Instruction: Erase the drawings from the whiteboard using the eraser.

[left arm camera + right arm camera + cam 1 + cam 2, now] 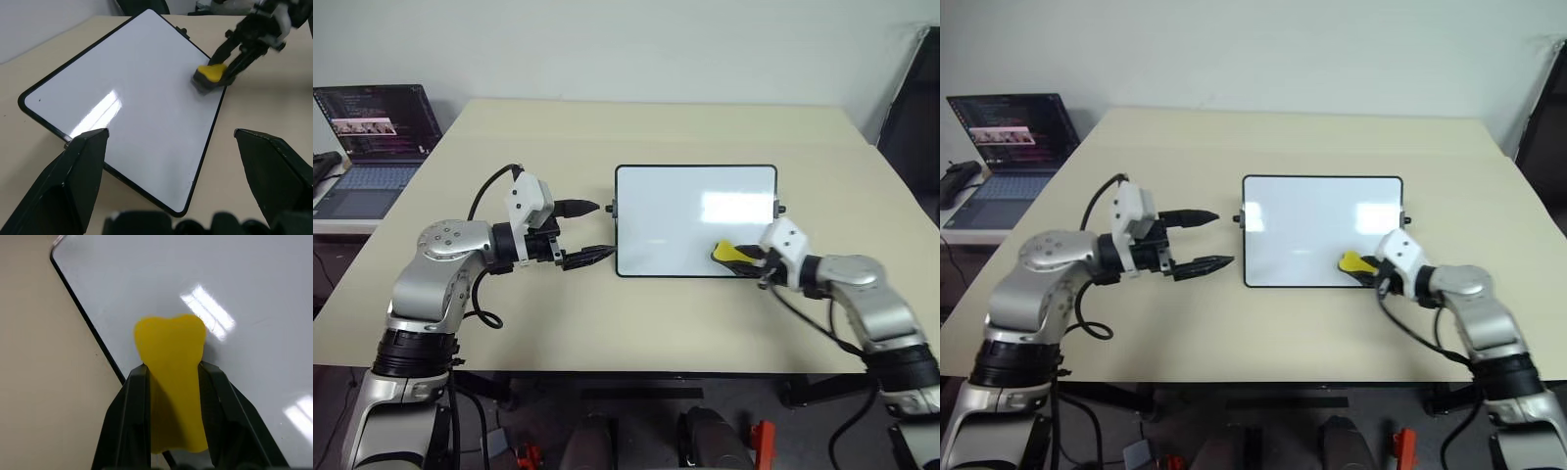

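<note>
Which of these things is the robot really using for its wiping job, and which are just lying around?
In use:
- whiteboard
- yellow eraser, gripped by the right hand
- left hand, open beside the board

Lying about:
- laptop on the side desk
- table beneath everything
</note>
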You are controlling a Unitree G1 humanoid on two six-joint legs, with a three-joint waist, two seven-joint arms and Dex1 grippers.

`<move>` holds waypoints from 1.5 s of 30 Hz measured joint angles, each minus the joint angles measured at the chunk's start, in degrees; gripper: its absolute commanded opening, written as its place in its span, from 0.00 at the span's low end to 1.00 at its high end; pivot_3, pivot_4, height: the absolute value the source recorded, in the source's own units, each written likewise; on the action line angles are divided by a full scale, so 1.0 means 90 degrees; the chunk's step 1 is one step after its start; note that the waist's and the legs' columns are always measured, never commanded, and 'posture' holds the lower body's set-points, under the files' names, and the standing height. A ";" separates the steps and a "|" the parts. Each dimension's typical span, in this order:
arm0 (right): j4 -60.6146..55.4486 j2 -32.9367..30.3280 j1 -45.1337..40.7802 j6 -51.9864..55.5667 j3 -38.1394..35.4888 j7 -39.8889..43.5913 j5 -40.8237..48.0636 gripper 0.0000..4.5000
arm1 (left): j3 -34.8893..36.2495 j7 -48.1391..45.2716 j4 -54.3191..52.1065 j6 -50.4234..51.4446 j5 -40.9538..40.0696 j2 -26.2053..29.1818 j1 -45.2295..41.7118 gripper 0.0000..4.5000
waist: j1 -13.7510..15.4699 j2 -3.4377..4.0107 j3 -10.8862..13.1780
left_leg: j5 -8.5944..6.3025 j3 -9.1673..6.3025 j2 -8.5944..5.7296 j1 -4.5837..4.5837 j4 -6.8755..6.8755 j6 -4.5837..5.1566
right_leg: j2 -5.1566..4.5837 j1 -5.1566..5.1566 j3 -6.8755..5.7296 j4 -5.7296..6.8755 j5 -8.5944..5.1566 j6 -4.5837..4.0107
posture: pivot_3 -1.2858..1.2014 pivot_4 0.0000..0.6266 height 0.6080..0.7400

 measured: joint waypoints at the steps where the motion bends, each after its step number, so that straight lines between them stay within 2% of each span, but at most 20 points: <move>1: -0.0007 -0.0209 -0.0124 0.0244 -0.0540 -0.0150 0.0191 0.22 | -0.0002 0.0001 -0.0069 0.0016 -0.0042 -0.0028 0.0013 1.00 | 0.0018 0.0000 0.0000 | 0.0000 -0.0001 -0.0004 -0.0002 -0.0001 0.0000 | -0.0006 -0.0002 -0.0002 0.0000 0.0000 0.0002 | 0.52 0.24 1.00; 3: 0.0034 -0.0557 -0.0314 0.0520 -0.1404 -0.0490 0.0356 0.22 | -0.0006 0.0017 -0.0168 0.0062 -0.0086 -0.0085 0.0032 1.00 | 0.0028 -0.0005 -0.0003 | -0.0001 -0.0005 -0.0002 0.0000 -0.0010 0.0000 | -0.0004 0.0001 -0.0012 -0.0007 -0.0001 0.0000 | 0.52 0.24 1.00; 6: 0.0714 -0.0847 -0.0211 0.0708 -0.1683 -0.0947 0.0152 0.22 | -0.0083 0.0031 -0.0165 0.0078 -0.0089 -0.0197 0.0030 1.00 | 0.0025 -0.0019 -0.0011 | -0.0001 -0.0006 0.0002 0.0002 -0.0012 0.0001 | 0.0004 0.0005 -0.0015 -0.0012 -0.0004 -0.0006 | 0.52 0.24 1.00; 11: 0.2267 -0.0840 -0.0106 0.1003 -0.1205 -0.1325 -0.0308 0.22 | -0.0376 -0.0091 0.0008 0.0009 -0.0045 -0.0408 -0.0135 1.00 | -0.0011 -0.0001 -0.0001 | -0.0001 0.0015 -0.0002 0.0006 -0.0009 0.0002 | 0.0003 0.0001 0.0007 -0.0007 -0.0003 -0.0002 | 0.52 0.24 1.00; 15: 0.3387 -0.0835 -0.0729 0.1016 -0.0861 -0.1498 -0.0575 0.22 | -0.0593 -0.0122 0.0067 -0.0082 -0.0002 -0.0610 -0.0296 1.00 | -0.0097 0.0000 -0.0001 | -0.0001 0.0018 0.0000 0.0012 -0.0009 0.0002 | 0.0008 0.0001 0.0013 -0.0004 -0.0003 -0.0002 | 0.52 0.24 1.00; 30: 0.5336 -0.0800 -0.1568 0.0121 -0.0306 -0.1317 -0.1107 0.22 | -0.0676 -0.0091 -0.0077 -0.0138 0.0025 -0.0575 0.0017 1.00 | -0.0115 0.0000 -0.0001 | 0.0000 0.0015 0.0001 0.0010 -0.0009 0.0002 | 0.0011 0.0002 0.0011 -0.0005 -0.0004 -0.0001 | 0.52 0.24 1.00; 32: 0.5560 -0.0778 -0.1681 -0.0006 -0.0247 -0.1314 -0.1189 0.38 | -0.0667 -0.0078 -0.0078 -0.0145 0.0026 -0.0567 0.0031 1.00 | -0.0117 0.0000 -0.0001 | -0.0001 0.0016 0.0001 0.0009 -0.0009 0.0001 | 0.0010 0.0001 0.0011 -0.0006 -0.0004 -0.0001 | 0.52 0.24 1.00; 33: 0.5658 -0.0770 -0.1730 -0.0054 -0.0247 -0.1314 -0.1212 0.43 | -0.0665 -0.0076 -0.0078 -0.0155 0.0027 -0.0562 0.0034 1.00 | -0.0116 0.0000 -0.0001 | -0.0001 0.0016 0.0001 0.0009 -0.0009 0.0002 | 0.0010 0.0002 0.0011 -0.0006 -0.0004 -0.0001 | 0.52 0.24 1.00; 41: 0.5638 -0.0769 -0.1823 -0.0256 -0.0268 -0.1255 -0.1215 1.00 | -0.0523 0.0045 -0.0077 -0.0179 0.0046 -0.0489 0.0144 1.00 | -0.0123 0.0001 0.0000 | 0.0000 0.0016 0.0001 0.0010 -0.0009 0.0002 | 0.0010 0.0001 0.0012 -0.0004 -0.0004 -0.0001 | 0.52 0.24 1.00; 45: 0.4493 -0.0714 -0.1602 -0.0270 -0.0631 -0.1271 -0.0908 1.00 | -0.0171 0.0269 -0.0035 -0.0187 0.0035 -0.0427 0.0230 1.00 | -0.0128 0.0003 0.0001 | -0.0001 0.0011 0.0003 0.0008 -0.0009 0.0002 | 0.0011 0.0000 0.0009 -0.0002 -0.0004 -0.0001 | 0.52 0.24 1.00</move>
